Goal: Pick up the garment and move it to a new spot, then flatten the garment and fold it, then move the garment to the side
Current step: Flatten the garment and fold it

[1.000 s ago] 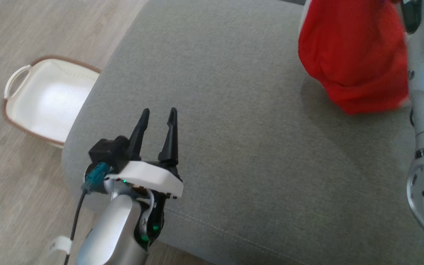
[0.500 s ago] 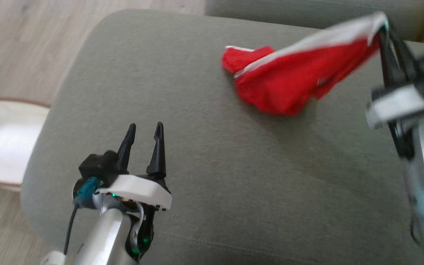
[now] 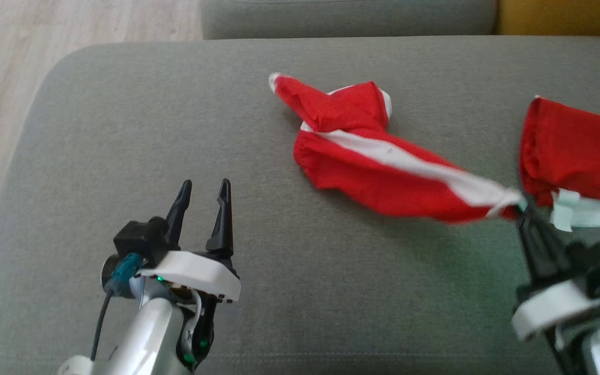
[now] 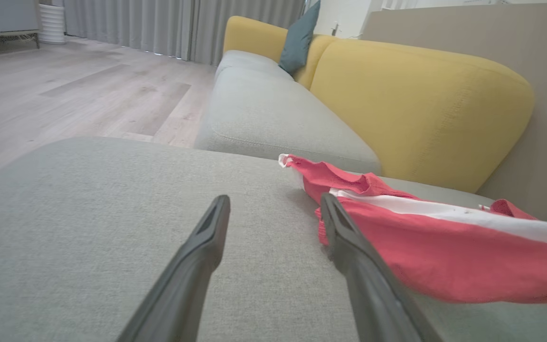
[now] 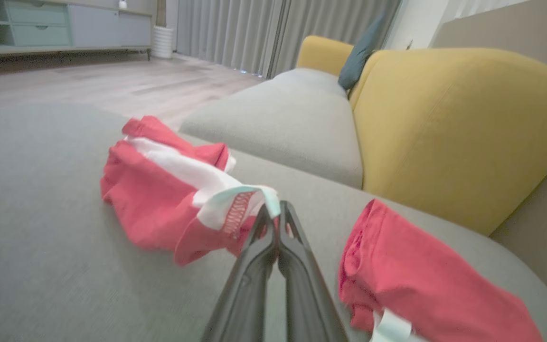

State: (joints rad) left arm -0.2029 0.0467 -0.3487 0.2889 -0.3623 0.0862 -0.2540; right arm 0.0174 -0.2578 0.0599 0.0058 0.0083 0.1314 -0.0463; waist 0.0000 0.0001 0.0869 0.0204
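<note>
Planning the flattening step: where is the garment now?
Head view: the garment lies bunched on the grey cushion, right of centre, one edge pinched in the shut right gripper, apart from the open left gripper.

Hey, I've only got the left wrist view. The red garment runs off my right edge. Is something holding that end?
Observer: Yes. The right tool is shut on the garment, pinching its pale-trimmed edge.
Operator: Is there more cloth beyond that tool?
Observer: Yes. A second red bunch lies on the cushion to that tool's right, seemingly a separate garment.
</note>
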